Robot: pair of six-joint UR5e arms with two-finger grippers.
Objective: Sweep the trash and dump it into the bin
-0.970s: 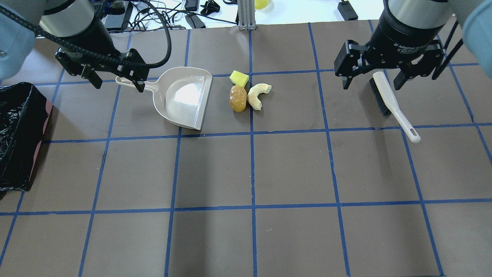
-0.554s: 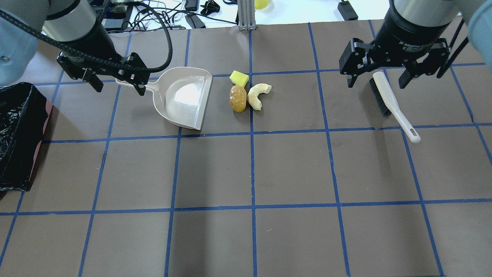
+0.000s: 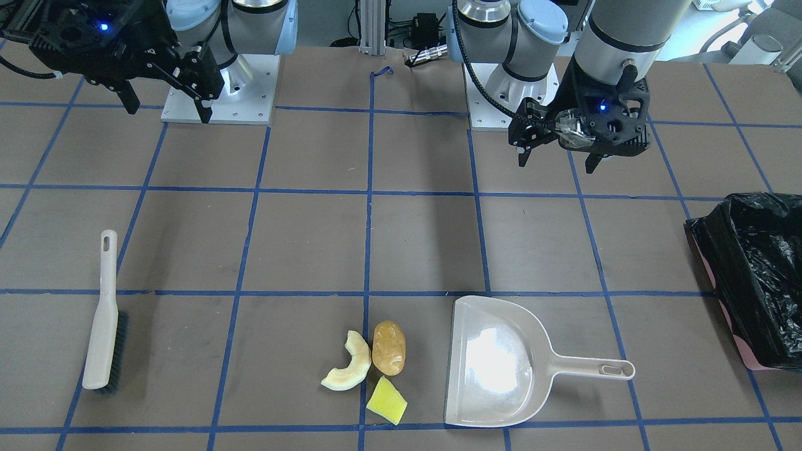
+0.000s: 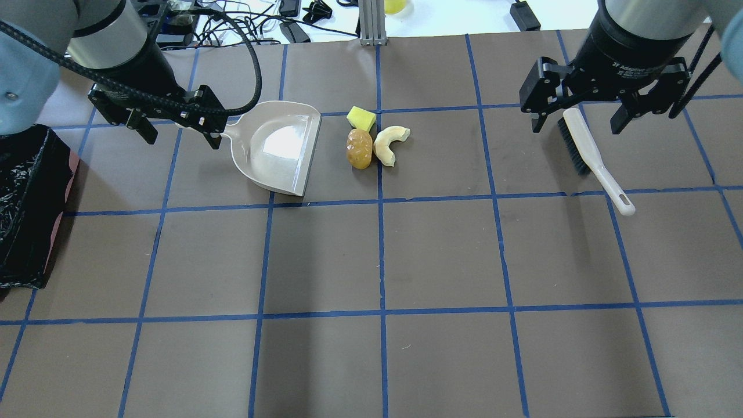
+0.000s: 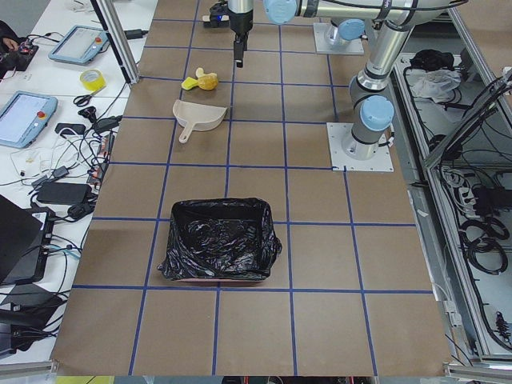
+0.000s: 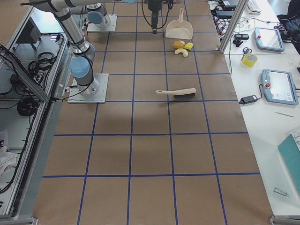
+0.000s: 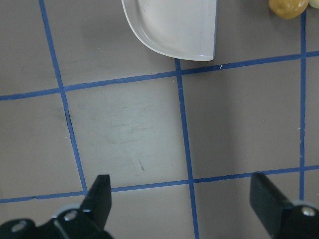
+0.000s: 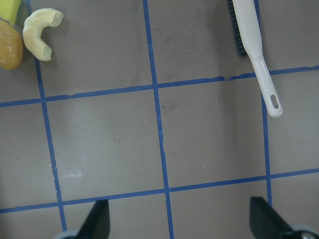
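In overhead view both claws spread wide and empty, left claw over dustpan handle, right claw over brush, trash clustered on table just off the dustpan mouth at its 3 o'clock, lump long axis 12-to-6, bin at table's 9 o'clock edge.

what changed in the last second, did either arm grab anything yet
Nothing grabbed. The left gripper drifted a little downward in the overhead view, now hiding the dustpan handle; the right gripper drifted right above the brush. Both stayed open. Dustpan, brush, the three trash pieces and the bin lie unmoved.
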